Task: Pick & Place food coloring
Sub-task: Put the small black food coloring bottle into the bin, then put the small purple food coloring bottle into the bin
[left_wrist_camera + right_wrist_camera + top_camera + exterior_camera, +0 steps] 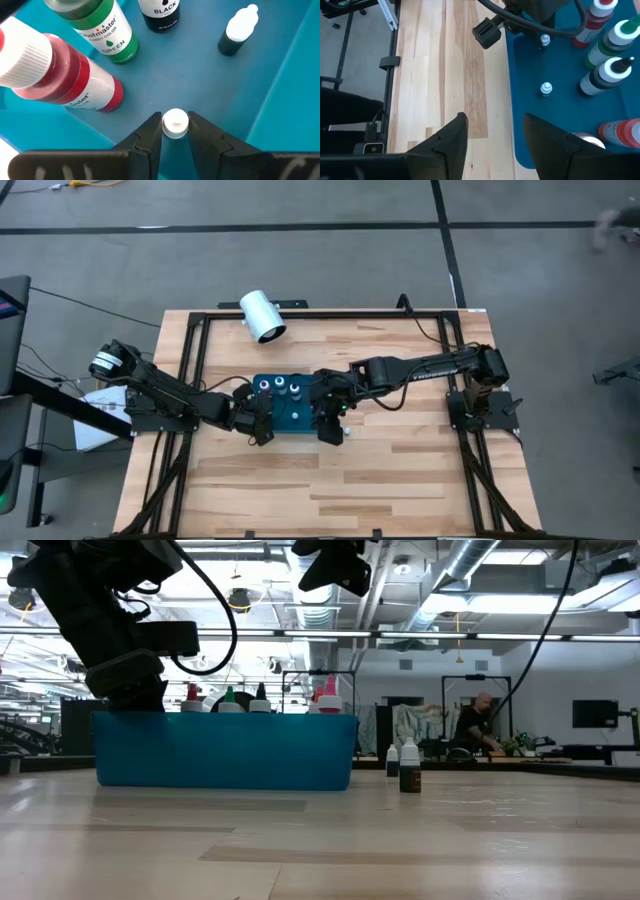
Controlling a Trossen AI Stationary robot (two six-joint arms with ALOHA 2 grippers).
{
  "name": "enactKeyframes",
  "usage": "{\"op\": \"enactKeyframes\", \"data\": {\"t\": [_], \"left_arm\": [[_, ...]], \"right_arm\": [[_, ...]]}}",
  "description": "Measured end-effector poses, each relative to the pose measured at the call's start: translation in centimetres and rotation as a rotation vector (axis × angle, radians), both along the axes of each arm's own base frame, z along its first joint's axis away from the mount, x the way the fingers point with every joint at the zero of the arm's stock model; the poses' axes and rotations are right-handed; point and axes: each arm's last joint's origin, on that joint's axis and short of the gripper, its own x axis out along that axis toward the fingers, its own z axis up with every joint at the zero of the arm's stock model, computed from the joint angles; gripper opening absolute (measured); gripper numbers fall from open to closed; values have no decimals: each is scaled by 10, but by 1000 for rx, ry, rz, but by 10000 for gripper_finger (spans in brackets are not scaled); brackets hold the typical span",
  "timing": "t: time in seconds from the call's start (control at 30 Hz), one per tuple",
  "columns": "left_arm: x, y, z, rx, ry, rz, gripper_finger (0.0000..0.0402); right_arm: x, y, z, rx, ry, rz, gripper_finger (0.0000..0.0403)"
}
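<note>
The teal tray [290, 418] lies mid-table. In it stand food coloring bottles: red [65, 75], green [107, 30], black [160, 12], and a tiny dark one with a white cap [239, 30]. My left gripper [175, 131] is over the tray's left near part, shut on a tiny white-capped bottle [175, 120]. My right gripper [495, 135] hangs open above the tray's right near edge [512, 100] and touches nothing. Two tiny bottles [410, 768] stand on the wood right of the tray. My left gripper pinches the tiny bottle just below its white ribbed cap [175, 129] between its two fingertips [152, 131]. The fingers come from above, pointing down into the tray. The bottle stands upright between them; its foot is hidden under the cap, so lifted or standing cannot be told.
A large white cylinder [263, 317] lies at the table's far edge. A black frame [200, 340] runs around the wooden table top. Bare wood [330, 480] stretches along the near side. People and desks show in the room beyond [480, 725].
</note>
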Motion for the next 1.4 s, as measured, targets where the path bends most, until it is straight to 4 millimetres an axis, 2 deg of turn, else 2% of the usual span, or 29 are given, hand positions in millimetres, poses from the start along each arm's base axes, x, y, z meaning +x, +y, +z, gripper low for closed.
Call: {"op": "enactKeyframes", "data": {"t": [0.13, 0.43, 0.67, 1.17, 1.4], "left_arm": [[0, 0, 0, 1, -1, 1, 93], [1, 0, 1, -6, -20, 8, 157], [5, -2, 5, -26, -30, 2, 171], [23, -6, 62, 66, 38, -26, 171], [26, -7, 96, 76, 22, -13, 171]], "right_arm": [[0, 0, 0, 0, 0, 0, 180], [0, 0, 0, 0, 0, 0, 179], [0, 0, 0, 0, 0, 1, 176], [-1, 0, -1, -2, 17, 2, 178], [-12, -3, -9, -66, 153, -25, 180]]}}
